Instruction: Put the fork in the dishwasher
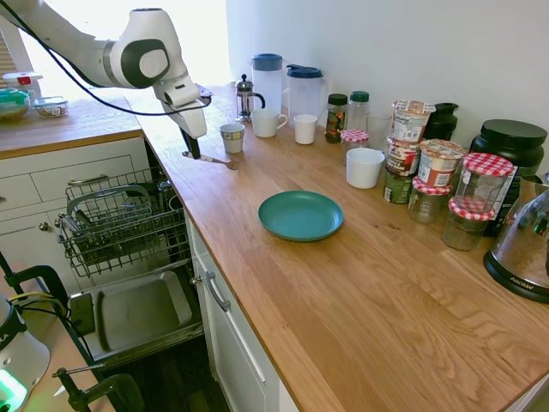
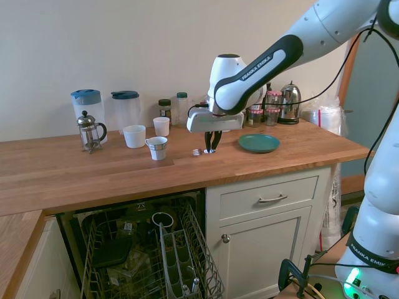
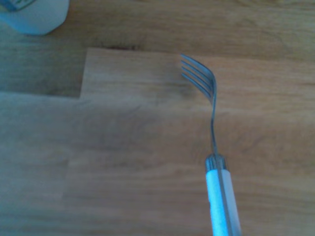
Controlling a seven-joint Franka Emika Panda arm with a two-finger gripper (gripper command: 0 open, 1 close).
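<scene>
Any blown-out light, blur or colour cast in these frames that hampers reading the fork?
First exterior view: window glare whites out the top-left behind the arm; the fork is small but legible. Second exterior view: even light, fork mostly hidden by the gripper. Wrist view: soft, bluish cast, tines still distinct.

One camera stands high off the counter's (image 1: 360,300) end, looking along it toward the window corner, dishwasher (image 1: 120,232) at 8 o'clock. The other faces the counter front-on from the floor side, wall behind. Both share the teal plate (image 2: 259,143). The wrist camera hangs close above the wood.
</scene>
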